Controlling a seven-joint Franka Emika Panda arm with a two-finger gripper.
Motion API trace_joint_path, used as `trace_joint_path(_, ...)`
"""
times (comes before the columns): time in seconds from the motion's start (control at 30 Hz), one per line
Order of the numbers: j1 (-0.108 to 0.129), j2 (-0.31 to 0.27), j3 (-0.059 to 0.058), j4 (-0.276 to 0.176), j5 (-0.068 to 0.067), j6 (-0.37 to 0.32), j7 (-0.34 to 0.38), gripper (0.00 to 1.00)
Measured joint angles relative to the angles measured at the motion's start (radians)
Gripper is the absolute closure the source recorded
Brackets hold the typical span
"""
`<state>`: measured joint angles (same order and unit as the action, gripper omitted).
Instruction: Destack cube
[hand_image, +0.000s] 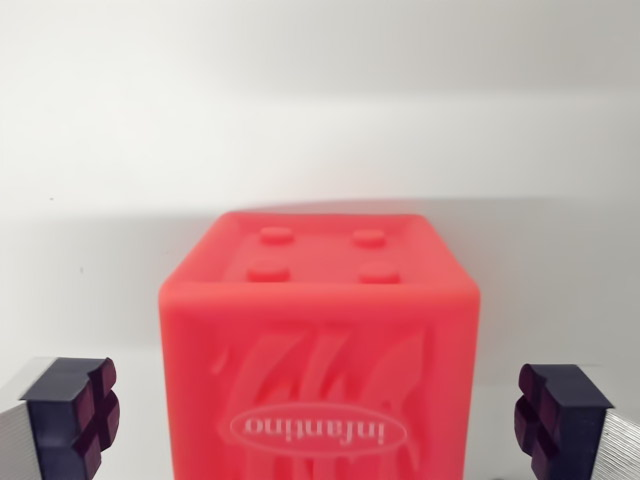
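A red-pink cube (320, 345) fills the lower middle of the wrist view, with several raised studs on its top face and an upside-down "infantino" oval logo on the near side. My gripper (320, 420) is open, its two dark fingertips standing on either side of the cube: the left fingertip (80, 415) and the right fingertip (555, 420), each with a gap to the cube's walls. The cube's base and whatever is beneath it are cut off by the frame's bottom edge.
A plain white surface (320, 200) spreads behind the cube. A soft shadow lies around the cube.
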<state>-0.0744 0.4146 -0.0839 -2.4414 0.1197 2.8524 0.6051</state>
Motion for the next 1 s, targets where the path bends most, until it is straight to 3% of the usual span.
trace_joint_path(0.3, 0.017, -0.077, -0.021, -0.018, -0.015, -0.058, 0.01, 0.0)
trace_joint_path(0.6, 0.031, -0.17, -0.041, -0.031, -0.045, -0.137, 0.031, 0.0)
trace_joint_path(1.0, 0.033, -0.297, -0.05, -0.036, -0.087, -0.257, 0.061, 0.0)
